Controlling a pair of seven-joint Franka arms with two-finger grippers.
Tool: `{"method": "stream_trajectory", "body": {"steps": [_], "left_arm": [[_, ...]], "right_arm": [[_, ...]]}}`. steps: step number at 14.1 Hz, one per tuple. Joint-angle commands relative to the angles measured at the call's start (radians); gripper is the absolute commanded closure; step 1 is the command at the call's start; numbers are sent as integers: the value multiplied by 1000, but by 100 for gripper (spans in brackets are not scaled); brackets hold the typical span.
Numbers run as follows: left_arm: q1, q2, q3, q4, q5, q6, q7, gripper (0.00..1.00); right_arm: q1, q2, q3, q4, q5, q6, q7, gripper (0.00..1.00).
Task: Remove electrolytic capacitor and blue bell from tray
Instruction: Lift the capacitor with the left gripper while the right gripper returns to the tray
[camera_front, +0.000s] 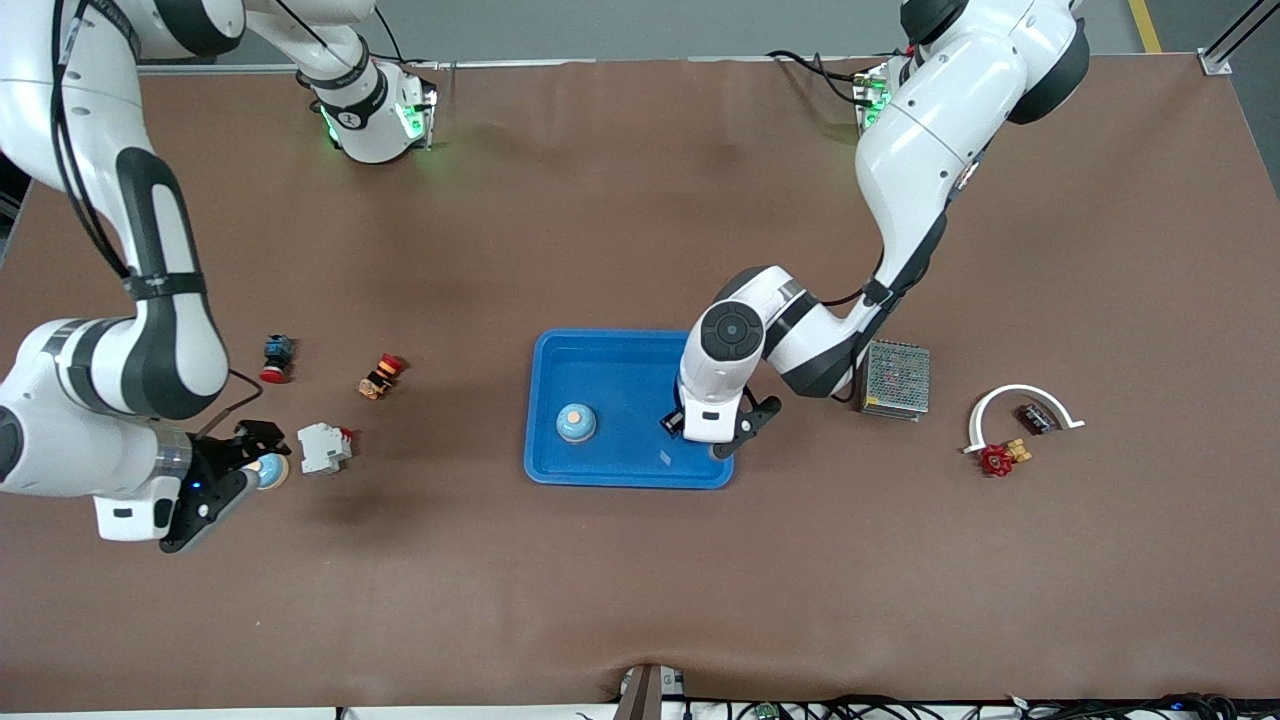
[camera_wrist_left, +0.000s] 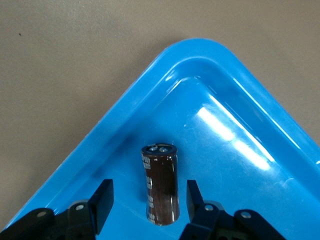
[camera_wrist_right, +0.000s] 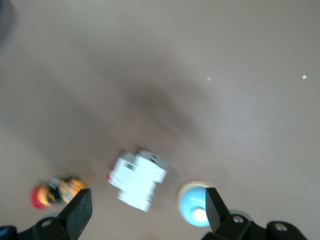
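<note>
Nearest the camera, my right claw (camera_front: 262, 470) hangs released over a blue bell (camera_wrist_right: 196, 209) on the desk (camera_front: 640, 580). My left claw (camera_wrist_left: 147, 205) stands apart around the capacitor (camera_wrist_left: 160, 183) lying in the tray (camera_front: 600, 355), beside another bell (camera_front: 577, 423).

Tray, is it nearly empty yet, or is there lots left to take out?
Done: one blue bell lies out on the table, below the open right gripper. In hand: the open left gripper straddles the capacitor lying in the tray, not yet gripping it. Left: lifting it out, and a second blue bell sits in the tray.
</note>
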Motion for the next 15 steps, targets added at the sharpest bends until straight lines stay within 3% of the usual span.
{"method": "stream_trajectory", "body": {"steps": [1,6,9,11,15], "left_arm": [[-12,27,5,41,-3,0,-13,40],[-12,39,5,41,-5,20,-13,44],[-12,50,5,42,-5,21,-12,46],[-12,52,5,42,-3,32,-9,58],[-12,49,6,42,1,32,2,100]], "right_arm": [[57,-11,-4,3,14,-18,219,0],[195,-11,-1,3,29,-4,621,0],[233,-9,-1,3,113,2,735,0],[253,-5,-2,3,153,13,783,0],[333,3,-4,-5,152,112,997,0]]}}
